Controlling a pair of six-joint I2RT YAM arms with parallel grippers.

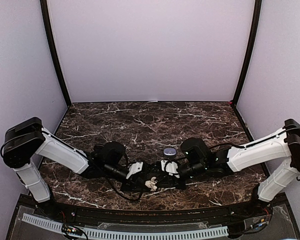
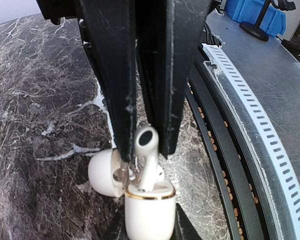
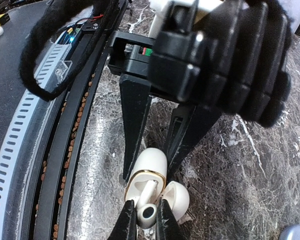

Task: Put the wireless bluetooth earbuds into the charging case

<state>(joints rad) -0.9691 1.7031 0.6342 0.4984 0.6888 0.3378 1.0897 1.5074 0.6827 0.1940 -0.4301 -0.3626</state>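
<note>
The dark marble table [image 1: 140, 120] carries both arms, which meet near its front edge. The left gripper stands a little way open, its two fingers pressed against either side of the white, gold-rimmed charging case [image 2: 149, 210], whose lid [image 2: 102, 172] hangs open. The right gripper is all but closed, nipping the head of a white earbud [image 2: 146, 167]; the stem reaches into the case's open mouth.
</note>
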